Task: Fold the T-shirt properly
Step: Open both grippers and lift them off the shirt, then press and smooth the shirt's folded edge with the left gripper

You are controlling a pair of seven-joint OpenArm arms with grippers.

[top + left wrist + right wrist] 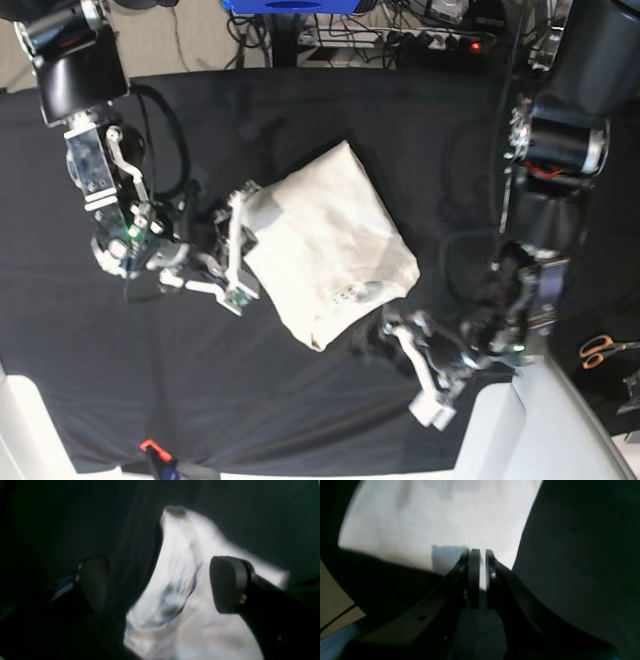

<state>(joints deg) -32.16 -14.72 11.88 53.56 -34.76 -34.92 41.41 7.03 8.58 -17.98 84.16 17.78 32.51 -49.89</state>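
The cream T-shirt [325, 235] lies folded into a rough square on the black table cover [300, 400]. My right gripper [247, 215] is at the shirt's left edge. In the right wrist view the gripper [480, 555] is shut, with a thin strip of the T-shirt [432, 517] between its fingers. My left gripper [402, 365] is open off the shirt's lower right edge. In the left wrist view the gripper [161, 585] has its jaws wide apart, and a rumpled part of the T-shirt [180, 555] lies between and beyond them, blurred.
Orange-handled scissors [600, 350] lie at the right edge. A power strip and cables [420, 35] run along the back. A small red item [150, 446] sits at the front left. The white table border [560, 430] shows at the front right.
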